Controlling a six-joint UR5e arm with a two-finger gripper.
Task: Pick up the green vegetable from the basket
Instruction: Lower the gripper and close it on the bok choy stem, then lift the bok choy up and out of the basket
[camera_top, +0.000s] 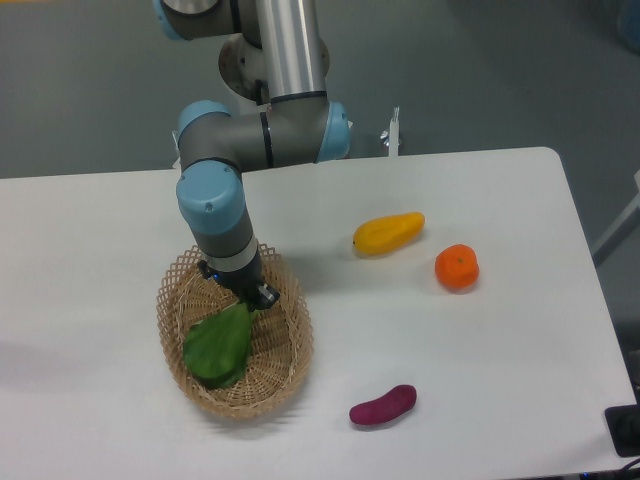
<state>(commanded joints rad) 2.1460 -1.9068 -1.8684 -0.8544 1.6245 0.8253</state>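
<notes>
The gripper (248, 297) meets the green vegetable (218, 347) (stem end) — inside the basket (290, 365).

You're looking at a robotics lab: an industrial arm (230, 140) mounted at the back edge of a plain white table (480, 340), grey floor (480, 70) behind, toy produce laid out for testing.
</notes>
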